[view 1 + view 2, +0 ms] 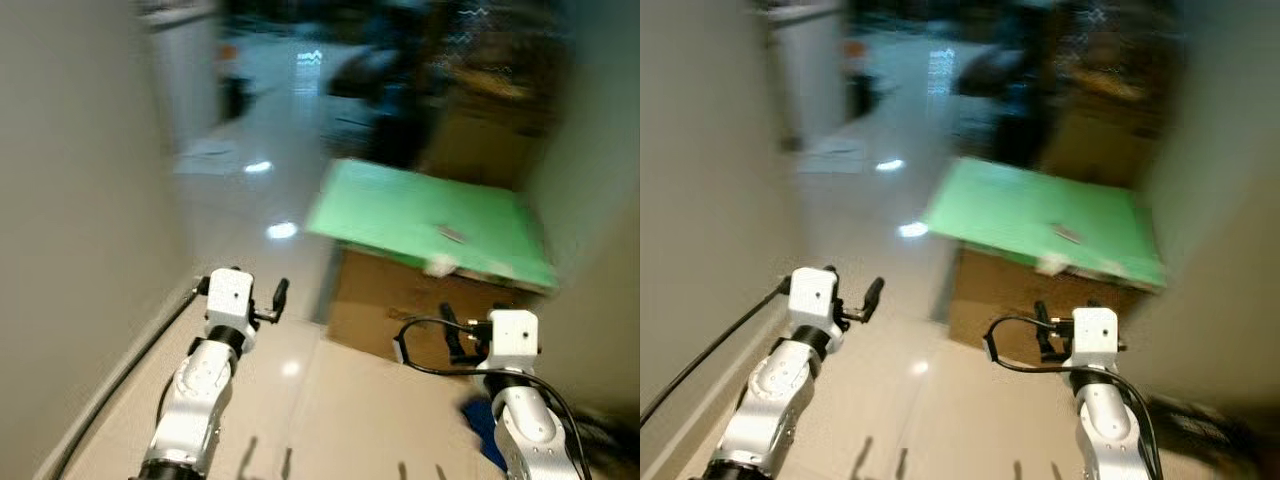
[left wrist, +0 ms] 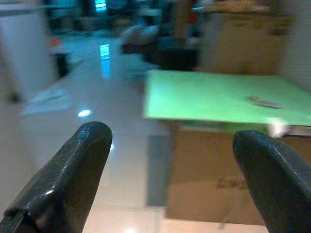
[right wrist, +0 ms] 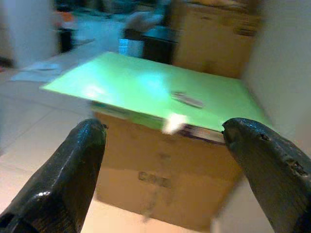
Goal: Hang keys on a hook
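1. Both arms sit closest to us, raised ahead of the body; left gripper (image 2: 170, 179) has its fingers spread wide with nothing between, right gripper (image 3: 165, 170) likewise spread and empty.
2. Ahead of both grippers we see a cardboard box (image 1: 400, 315) on the floor, topped by a green board (image 1: 420, 220) whose near edge overhangs the box front.
3. Keys (image 3: 187, 99): a small pale elongated item on the green board, our best guess given the blur. It lies ahead of and above the right gripper, beyond the board's near edge, long axis roughly across the gripper's line of approach.
4. Right arm is nearer: the item sits almost straight ahead of the right gripper, and off to the far right of the left gripper.
5. A small white bit (image 3: 174, 122) sits at the board's near edge, between the right gripper and the keys; we'd watch for brushing it.
6. Room: a wall (image 1: 70, 200) close outside the left gripper, another wall close outside the right gripper. Open tiled floor (image 1: 270, 180) lies ahead-left.
7. Blur is heavy, so we judge we are in the approach step, keys not yet grasped.
8. No hook that we can make out.
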Available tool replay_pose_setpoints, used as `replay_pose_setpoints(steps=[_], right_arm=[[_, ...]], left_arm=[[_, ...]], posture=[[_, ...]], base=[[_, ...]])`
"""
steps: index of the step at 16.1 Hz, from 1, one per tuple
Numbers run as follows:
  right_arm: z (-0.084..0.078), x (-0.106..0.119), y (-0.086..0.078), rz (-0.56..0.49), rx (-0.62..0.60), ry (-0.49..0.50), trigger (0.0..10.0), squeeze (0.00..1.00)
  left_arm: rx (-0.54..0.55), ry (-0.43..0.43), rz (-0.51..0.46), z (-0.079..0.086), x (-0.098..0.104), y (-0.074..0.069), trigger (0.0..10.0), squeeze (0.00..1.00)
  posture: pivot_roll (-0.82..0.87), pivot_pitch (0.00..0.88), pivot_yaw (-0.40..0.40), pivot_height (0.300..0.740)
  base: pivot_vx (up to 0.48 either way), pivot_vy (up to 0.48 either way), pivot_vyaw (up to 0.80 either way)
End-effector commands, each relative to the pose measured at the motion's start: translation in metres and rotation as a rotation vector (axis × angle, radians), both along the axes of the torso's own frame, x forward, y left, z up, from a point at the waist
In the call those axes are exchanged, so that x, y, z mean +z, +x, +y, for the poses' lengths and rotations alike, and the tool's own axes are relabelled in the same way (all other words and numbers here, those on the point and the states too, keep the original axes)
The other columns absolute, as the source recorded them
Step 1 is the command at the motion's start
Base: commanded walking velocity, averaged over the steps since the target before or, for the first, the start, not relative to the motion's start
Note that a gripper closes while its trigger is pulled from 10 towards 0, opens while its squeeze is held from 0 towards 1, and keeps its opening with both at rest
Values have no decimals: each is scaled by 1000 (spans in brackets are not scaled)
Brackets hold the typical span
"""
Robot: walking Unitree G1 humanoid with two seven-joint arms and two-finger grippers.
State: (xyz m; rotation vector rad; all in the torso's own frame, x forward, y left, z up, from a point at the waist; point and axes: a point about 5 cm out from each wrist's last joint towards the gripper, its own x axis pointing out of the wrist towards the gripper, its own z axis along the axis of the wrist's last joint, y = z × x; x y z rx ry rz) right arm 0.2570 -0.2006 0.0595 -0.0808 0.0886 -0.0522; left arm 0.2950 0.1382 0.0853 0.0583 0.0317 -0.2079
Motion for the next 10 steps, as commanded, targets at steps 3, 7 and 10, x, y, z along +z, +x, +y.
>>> replay_pose_setpoints(steps=[3,7,10], right_arm=[[-11,1,-1,-6,-38,-3,10000,0],[-14,4,2,-30,-54,-26,10000,0],[-8,4,-1,-22,-7,-35,10000,0]], left_arm=[[-53,-7,-48,-17,6,0,10000,0],[-43,-40,-44,-19,4,-2,10000,0],[8,-53,-37,-15,3,2,10000,0]], posture=[[-90,0,-82,740],[-100,0,-76,740],[-109,0,-69,740]], base=[[480,0,-696],[480,0,-550],[480,0,0]])
